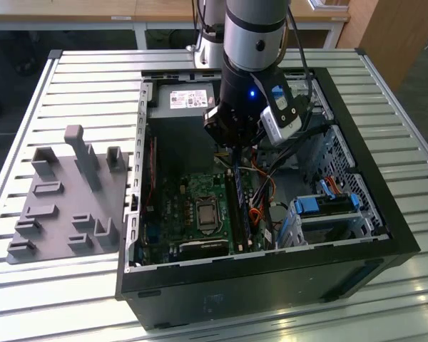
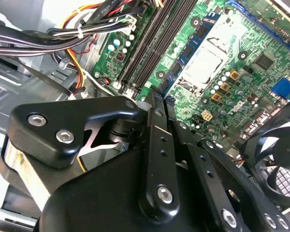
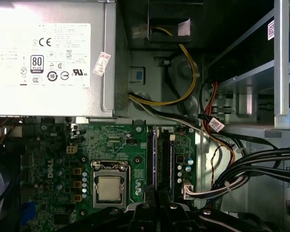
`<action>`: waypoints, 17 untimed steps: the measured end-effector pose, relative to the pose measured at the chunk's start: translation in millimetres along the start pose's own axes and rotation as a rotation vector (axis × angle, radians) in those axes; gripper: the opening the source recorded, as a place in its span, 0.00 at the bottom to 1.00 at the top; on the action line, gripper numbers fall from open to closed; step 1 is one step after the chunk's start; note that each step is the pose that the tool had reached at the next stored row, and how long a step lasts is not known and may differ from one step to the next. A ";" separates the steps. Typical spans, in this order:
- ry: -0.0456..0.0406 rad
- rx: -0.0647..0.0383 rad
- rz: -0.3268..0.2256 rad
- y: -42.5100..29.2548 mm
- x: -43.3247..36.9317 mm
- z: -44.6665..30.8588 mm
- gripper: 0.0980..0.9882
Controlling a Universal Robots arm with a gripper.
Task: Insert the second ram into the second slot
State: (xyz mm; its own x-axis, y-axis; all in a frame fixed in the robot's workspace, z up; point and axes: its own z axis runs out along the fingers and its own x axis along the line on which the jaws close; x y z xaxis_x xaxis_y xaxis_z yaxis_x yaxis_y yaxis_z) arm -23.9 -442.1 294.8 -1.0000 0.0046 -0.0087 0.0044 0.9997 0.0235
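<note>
A slatted metal table (image 1: 71, 78) fills the room's middle, and on it lies a black computer case (image 1: 271, 285), open side up. The robot arm (image 1: 253, 35) reaches down into the case from the far side. On the exterior view's left of the case, a grey holder plate (image 1: 57, 206) with upright pegs and ridges rests on the slats, just beside the case wall.

Inside the case, the grey power supply (image 1: 182, 100) (image 3: 48, 58) sits at the far end, with the green motherboard (image 1: 175, 206) (image 3: 111, 145) (image 2: 241, 43) right below it. A drive cage with blue clips (image 1: 324, 206) stands on the exterior view's right. A black fan (image 2: 280, 154) shows at the board's edge in the second wrist view.

The gripper (image 1: 235, 160) (image 2: 152, 101) (image 3: 158, 205) hangs low over the board, its tips close above the memory slots. Its fingers (image 2: 157, 145) are drawn together, with hardly any gap at the tips. Whether they pinch anything, I cannot tell.

The silver CPU socket (image 1: 205, 212) (image 3: 109, 187) (image 2: 205, 63) lies near the middle of the board. Just beside it, the second ram (image 1: 240, 210) (image 3: 154, 154) (image 2: 162, 41) stands on edge along the slots, thin and dark, in line with the fingertips. Whether it is pressed fully home, I cannot tell.

Bundled cables (image 3: 183, 92) (image 2: 77, 34), yellow, black and red, loop between the slots and the drive cage.
</note>
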 end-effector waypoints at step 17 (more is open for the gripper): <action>0.0000 0.000 0.000 -0.3 -0.1 11.6 0.04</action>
State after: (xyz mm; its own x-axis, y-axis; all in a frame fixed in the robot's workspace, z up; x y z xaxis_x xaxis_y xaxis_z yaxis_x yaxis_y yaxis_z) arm -23.7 -442.1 283.2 -1.0000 0.0045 -0.0086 0.0043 0.9997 0.0237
